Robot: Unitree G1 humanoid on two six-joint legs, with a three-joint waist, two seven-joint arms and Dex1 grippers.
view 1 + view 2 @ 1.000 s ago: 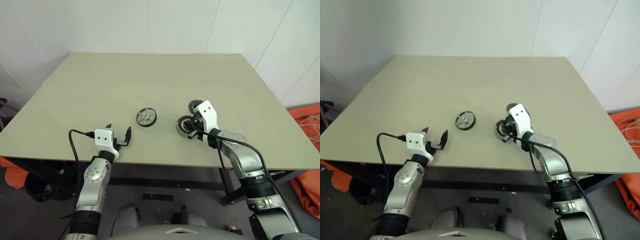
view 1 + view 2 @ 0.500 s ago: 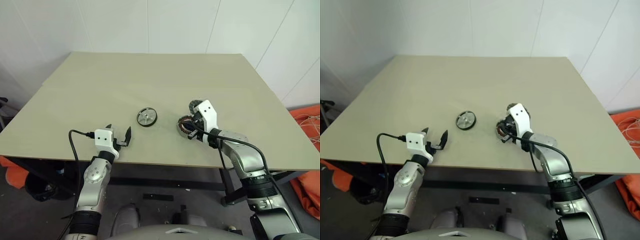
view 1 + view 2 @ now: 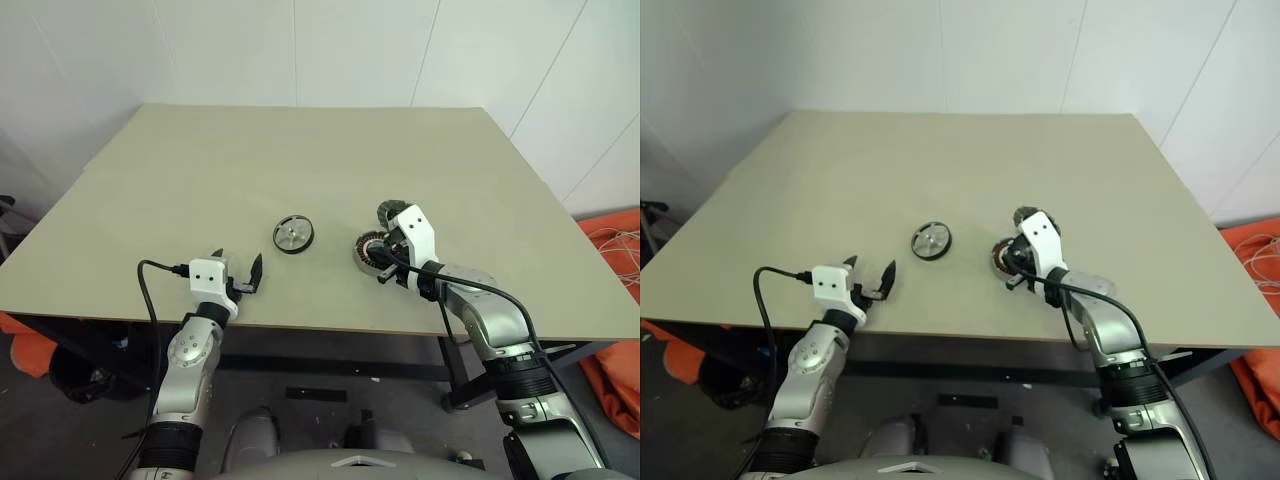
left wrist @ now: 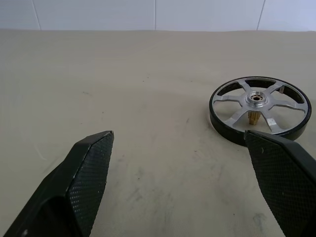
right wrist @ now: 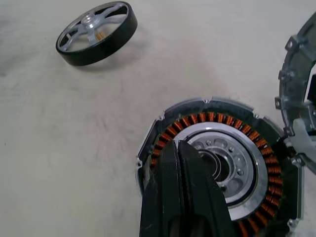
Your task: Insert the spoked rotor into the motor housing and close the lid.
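The spoked rotor lay flat on the table — near the motor housing, not touching. It looked hard, shiny and maybe slippery, so the black rim seemed the best place to grab. The left gripper stood wide apart with nothing in it — the right gripper was pinched together over the housing.

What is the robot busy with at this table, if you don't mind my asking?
It is assembling a motor. The right gripper, fingers shut, hangs over the grey metal motor housing with copper windings, whose dark grey lid stands open at its side. The black-rimmed wheel with silver spokes, the rotor, lies apart on the beige table, not yet inserted. The left gripper is open near the table's front edge, holding nothing.
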